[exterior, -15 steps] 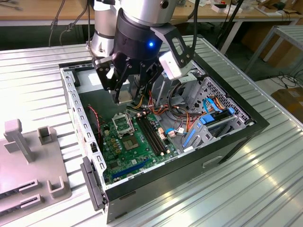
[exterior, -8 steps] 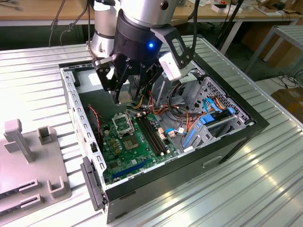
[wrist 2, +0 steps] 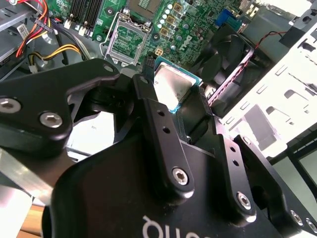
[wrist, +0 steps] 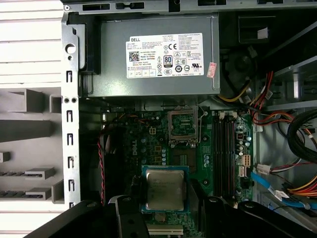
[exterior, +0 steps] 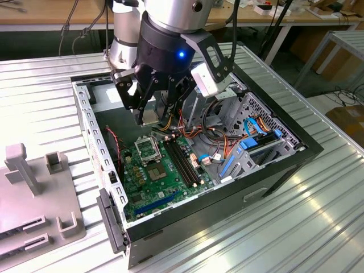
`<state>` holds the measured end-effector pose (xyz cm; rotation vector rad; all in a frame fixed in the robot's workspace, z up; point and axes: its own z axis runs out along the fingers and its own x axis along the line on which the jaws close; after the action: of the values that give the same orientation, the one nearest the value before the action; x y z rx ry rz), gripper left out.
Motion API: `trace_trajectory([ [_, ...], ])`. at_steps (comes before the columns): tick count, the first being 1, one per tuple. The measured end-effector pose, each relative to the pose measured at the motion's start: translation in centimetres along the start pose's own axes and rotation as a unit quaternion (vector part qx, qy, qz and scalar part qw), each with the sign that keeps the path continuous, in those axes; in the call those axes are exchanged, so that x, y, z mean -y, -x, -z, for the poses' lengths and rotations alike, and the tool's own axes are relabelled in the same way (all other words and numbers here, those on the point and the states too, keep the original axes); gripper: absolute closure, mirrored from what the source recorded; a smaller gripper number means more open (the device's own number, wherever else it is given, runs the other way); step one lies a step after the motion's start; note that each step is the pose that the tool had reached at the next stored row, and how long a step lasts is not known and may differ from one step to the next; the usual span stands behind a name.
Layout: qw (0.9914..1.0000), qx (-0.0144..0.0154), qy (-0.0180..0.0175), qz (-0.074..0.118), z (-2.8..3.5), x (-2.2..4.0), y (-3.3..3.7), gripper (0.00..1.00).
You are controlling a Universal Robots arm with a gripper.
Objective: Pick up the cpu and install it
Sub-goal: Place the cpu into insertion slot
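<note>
I have the cpu (wrist: 165, 187) held flat in the gripper (wrist: 166, 203), metal top facing the camera, with a black finger (wrist: 130, 212) against each of two opposite edges. It hangs over the green motherboard (wrist: 148, 148), apart from the socket (wrist: 184, 124), whose metal frame surrounds a bare contact field. Black memory slots (wrist: 225, 148) run beside the socket. The grey power supply (wrist: 153, 54), with its white label, sits just beyond the board. Red and yellow wires (wrist: 262, 99) bunch near the slots.

the arm (exterior: 168, 25) points down, its pincer (exterior: 152, 114) clamped on the cpu (wrist: 164, 188) between both fingers.
</note>
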<state>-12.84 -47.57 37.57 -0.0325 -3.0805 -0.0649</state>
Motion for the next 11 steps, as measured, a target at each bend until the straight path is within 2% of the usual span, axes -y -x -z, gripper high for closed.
trace_trajectory([
  [3,1.00000,0.0001,0.0001,0.000,-0.03,0.00,0.20,0.53],
  [5,1.00000,0.0000,-0.0008,0.000,-0.20,-0.01,0.87,0.53],
  [8,1.00000,0.0001,-0.0022,0.002,-0.76,-0.01,2.17,0.53],
  [9,0.99999,-0.0001,-0.0026,0.004,-0.93,-0.01,2.33,0.53],
  [11,0.99977,-0.0007,-0.0040,0.021,-1.30,0.00,2.37,0.53],
])
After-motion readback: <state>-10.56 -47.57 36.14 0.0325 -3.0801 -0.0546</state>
